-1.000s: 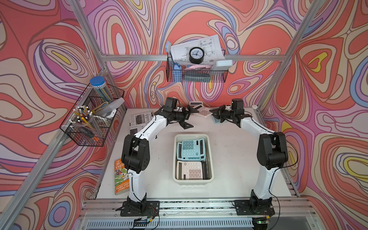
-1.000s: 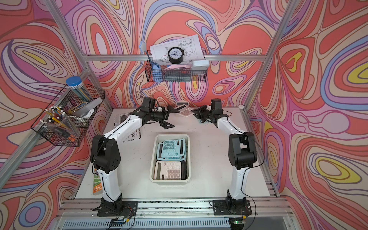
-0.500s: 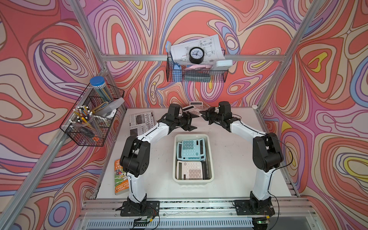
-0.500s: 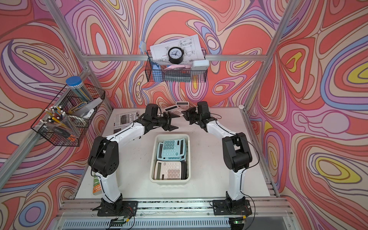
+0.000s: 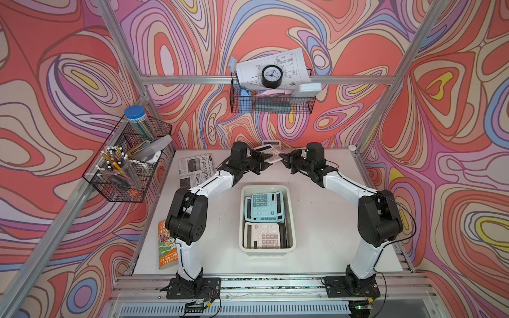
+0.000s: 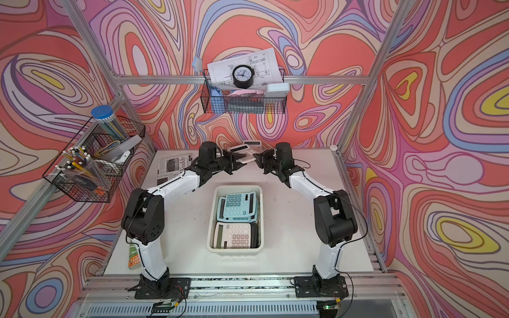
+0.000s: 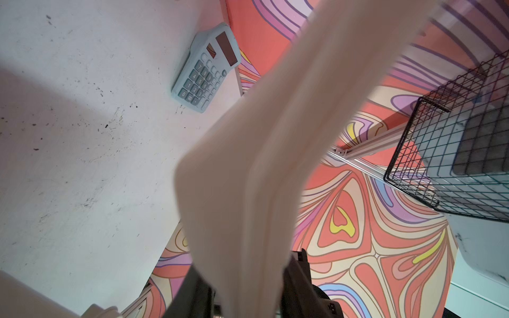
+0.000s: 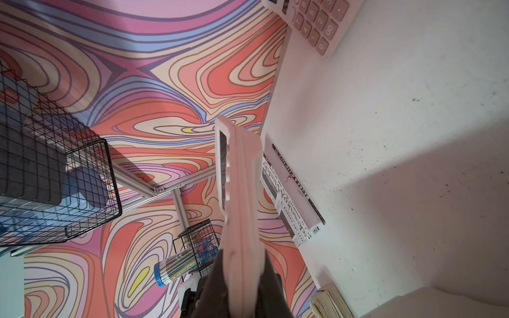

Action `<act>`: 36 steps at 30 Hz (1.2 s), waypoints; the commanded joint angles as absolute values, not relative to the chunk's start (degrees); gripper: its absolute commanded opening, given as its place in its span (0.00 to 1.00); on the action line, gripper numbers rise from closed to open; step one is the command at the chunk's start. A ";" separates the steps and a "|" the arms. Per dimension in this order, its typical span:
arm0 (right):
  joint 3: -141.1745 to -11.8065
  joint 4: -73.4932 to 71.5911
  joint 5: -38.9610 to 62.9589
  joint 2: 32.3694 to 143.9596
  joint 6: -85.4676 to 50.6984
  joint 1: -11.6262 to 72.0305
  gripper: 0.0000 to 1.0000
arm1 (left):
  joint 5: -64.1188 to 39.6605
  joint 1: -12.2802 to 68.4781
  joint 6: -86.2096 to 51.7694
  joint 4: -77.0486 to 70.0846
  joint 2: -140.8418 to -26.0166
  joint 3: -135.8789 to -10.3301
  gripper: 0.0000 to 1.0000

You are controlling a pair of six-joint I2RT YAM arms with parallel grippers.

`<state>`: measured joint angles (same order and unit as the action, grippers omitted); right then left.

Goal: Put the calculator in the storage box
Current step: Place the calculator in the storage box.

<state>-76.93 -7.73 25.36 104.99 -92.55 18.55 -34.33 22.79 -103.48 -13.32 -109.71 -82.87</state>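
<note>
Compared with a second ago, the two arms are slightly closer together at the back of the table [image 5: 325,225]. The left gripper [image 5: 261,159], spread wide then, now has its dark fingers [image 7: 298,278] on both sides of the calculator [image 5: 271,155], closing on it. The right gripper [image 5: 286,160] is pinched on the same calculator as tightly as before, its fingers [image 8: 271,287] flat to the thin body. The calculator hangs clear of the table between the two grippers, behind the storage box [image 5: 292,217] and not in it; the box's contents are unchanged.

The calculator is smooth, pale cream-pink plastic, a slim wedge; edge-on in the right wrist view it shows a dark display window and small notches along one edge; in the left wrist view it is a blurred cream slab.

The storage box is cream plastic, rectangular, with rounded corners and a flared rim. A light-blue calculator [image 5: 264,206] lies skewed in its far end, and a cream calculator [image 5: 264,235] with greyish-pink keys lies in its near end.

The table is matt white, peppered with dark scuffs; another pale calculator [image 7: 205,68] lies flat by the back wall; a folded newspaper [image 5: 194,168] lies at the rear left; the wire basket [image 7: 454,137] is thin black square mesh.
</note>
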 commanded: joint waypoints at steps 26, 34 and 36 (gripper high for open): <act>-74.20 -5.85 47.38 102.66 -80.79 9.97 0.67 | -57.04 16.13 -94.59 -7.05 -109.68 -89.14 0.00; -77.92 -8.45 59.99 107.62 -79.94 7.92 0.70 | -67.43 16.17 -96.40 -7.39 -111.42 -90.06 0.00; -78.59 -9.64 61.13 108.34 -80.62 7.73 0.71 | -68.61 16.25 -97.01 -7.87 -111.45 -89.55 0.00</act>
<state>-76.93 -7.51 55.72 106.65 -81.30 7.99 -63.13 16.19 -96.23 -4.71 -110.93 -90.04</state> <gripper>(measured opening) 0.706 0.088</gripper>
